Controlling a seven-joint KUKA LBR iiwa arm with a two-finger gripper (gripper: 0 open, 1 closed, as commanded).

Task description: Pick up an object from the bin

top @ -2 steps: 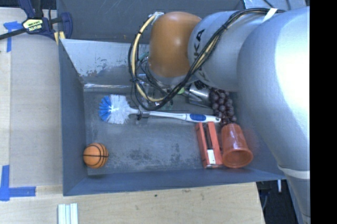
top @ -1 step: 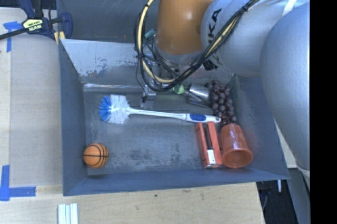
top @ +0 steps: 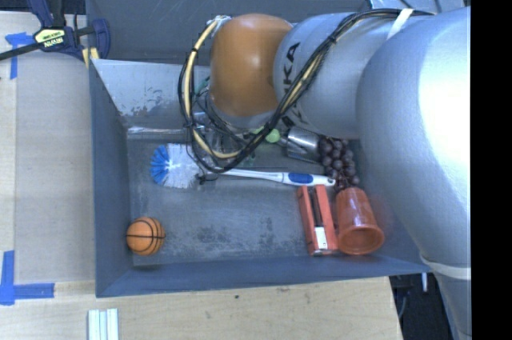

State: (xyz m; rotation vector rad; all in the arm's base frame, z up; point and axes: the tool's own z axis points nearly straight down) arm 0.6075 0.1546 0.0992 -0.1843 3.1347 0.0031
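Looking down into a grey metal bin (top: 108, 194). Reaching in from the right, a large silver arm with an orange wrist cover (top: 244, 66) and looped cables. Beneath that cover, the claw (top: 206, 164), low over the bin floor, left of centre and toward the back. Cannot tell whether spread apart or drawn together: masked by the cover and cables.

Just beside the claw, perhaps touching it, a brush (top: 248, 175): blue bristle head to the left, white-and-blue handle running right along the floor. Nearest thing to the claw, so likely the one to be picked; no grasp visible.

Further right, close together: a bunch of dark purple grapes (top: 338, 156), a flat red packet (top: 316, 218) with a white label, and an orange cup (top: 358, 222) lying on its side. Well apart, in the front left corner, a small basketball (top: 145, 236).

Judged to be the reaching-down step, with nothing lifted yet. Next move calls for settling squarely across the thin handle near the bristle head, closing firmly, then rising straight up, clear of the back wall and the grapes.
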